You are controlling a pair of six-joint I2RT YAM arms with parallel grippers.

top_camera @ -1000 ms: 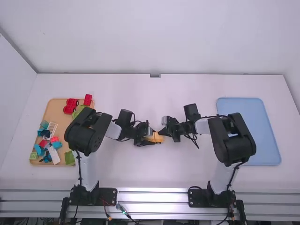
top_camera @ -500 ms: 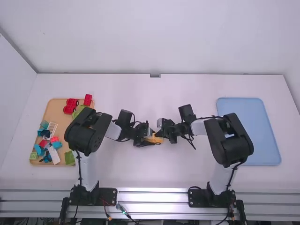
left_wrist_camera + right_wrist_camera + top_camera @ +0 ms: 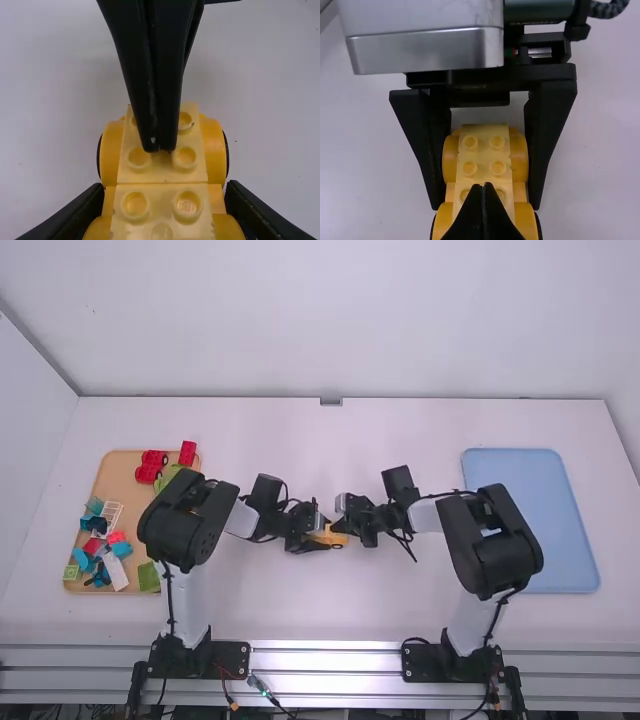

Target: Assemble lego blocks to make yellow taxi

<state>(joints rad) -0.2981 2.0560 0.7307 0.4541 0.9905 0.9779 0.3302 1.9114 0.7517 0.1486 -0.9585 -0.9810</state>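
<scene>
1. High view: left claw (image 3: 325,533) clamped on the yellow block car (image 3: 339,540) from nine o'clock
2. Right claw (image 3: 337,526), fingertips together, over the car's studs from three o'clock
3. On the surface (image 3: 300,610), wooden tray (image 3: 122,468) at nine, blue tray (image 3: 545,520) at three

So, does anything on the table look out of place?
Only slightly: one red block juts past the far edge of the tan tray. The yellow car looks straight and undamaged.
</scene>
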